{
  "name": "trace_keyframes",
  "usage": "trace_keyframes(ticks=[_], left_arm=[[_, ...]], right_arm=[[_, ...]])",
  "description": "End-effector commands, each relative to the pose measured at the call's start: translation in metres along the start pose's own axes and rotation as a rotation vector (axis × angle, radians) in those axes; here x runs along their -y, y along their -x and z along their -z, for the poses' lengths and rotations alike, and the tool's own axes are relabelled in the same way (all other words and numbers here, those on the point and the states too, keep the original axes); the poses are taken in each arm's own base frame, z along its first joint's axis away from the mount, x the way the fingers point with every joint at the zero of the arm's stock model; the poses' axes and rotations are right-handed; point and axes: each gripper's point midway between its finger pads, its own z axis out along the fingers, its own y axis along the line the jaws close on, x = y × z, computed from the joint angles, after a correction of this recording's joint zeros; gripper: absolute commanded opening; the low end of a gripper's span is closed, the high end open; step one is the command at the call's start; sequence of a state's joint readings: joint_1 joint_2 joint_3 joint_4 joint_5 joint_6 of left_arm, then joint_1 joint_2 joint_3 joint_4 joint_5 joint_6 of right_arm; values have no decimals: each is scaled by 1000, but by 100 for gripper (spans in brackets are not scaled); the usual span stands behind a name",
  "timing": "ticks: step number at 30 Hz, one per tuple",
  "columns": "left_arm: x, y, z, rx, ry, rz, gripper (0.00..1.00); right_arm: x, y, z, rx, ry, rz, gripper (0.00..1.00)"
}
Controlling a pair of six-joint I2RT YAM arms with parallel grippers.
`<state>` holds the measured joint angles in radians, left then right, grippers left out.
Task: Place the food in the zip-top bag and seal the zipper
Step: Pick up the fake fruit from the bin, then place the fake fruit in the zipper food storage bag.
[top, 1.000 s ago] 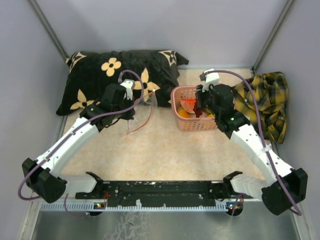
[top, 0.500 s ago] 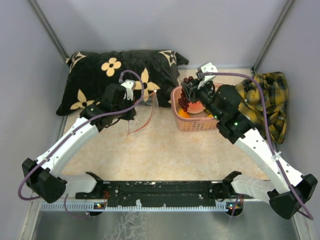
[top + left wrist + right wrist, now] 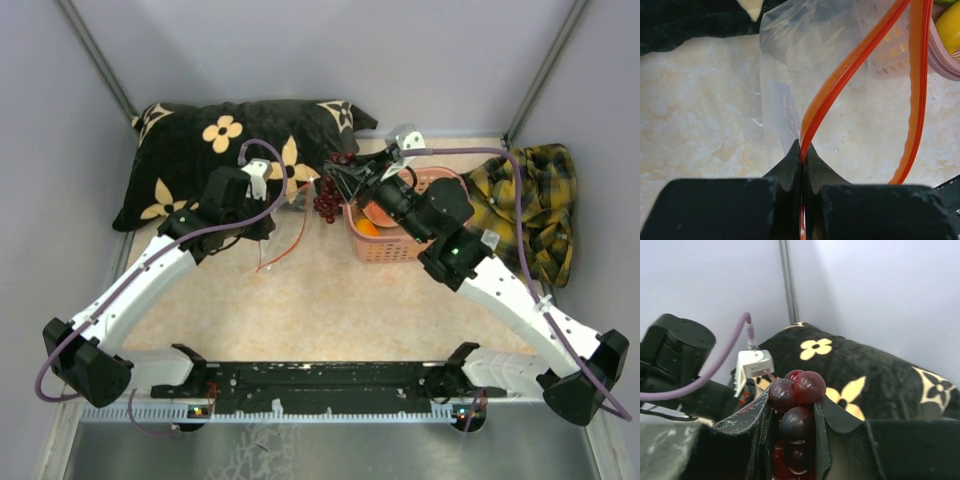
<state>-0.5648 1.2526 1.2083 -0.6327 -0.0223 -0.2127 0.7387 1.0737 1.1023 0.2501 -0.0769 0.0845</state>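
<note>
No legible text in any view; the zip-top bag (image 3: 807, 47) carries a small white label (image 3: 776, 107) with faint marks, too blurred to read; the black pillow (image 3: 180, 165) shows only cream flower and star motifs, no letters; no brand, number or sign can be made out.

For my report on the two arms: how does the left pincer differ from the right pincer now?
The left pincer is fully shut on the thin zipper of the zip-top bag; the right pincer is shut around the thicker grape bunch, jaws partly apart. The left pincer faces down at the table; the right pincer faces sideways toward the pillow. Both hold something.
</note>
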Motion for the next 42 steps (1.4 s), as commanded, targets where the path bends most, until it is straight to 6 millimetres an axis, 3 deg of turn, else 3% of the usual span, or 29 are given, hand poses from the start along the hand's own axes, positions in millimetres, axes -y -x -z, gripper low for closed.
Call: trace_keyframes(ticks=[1,4,12,19,23,27,42], left_arm=[[4,8,4,38,-28,20,0],[6,8,4,39,-40,28,0],[7,8,3,39,-56,41,0],[10,10,6,46,-90,51,0],[10,12,9,57,-107,62,0],[13,13,9,56,-136,70,0],[18,12,8,48,-179,84,0]], right_arm=[[-24,49,-9,186,69,-93,0],[-32,49,-14,210,88,-146,0],[-41,24,-34,206,94,-246,0],[-38,-11,-47,161,60,-294,0],[-31,-34,-46,124,17,-282,0],[-31,-46,-44,133,24,-286,0],[-67,-80,-51,79,192,-300,0]])
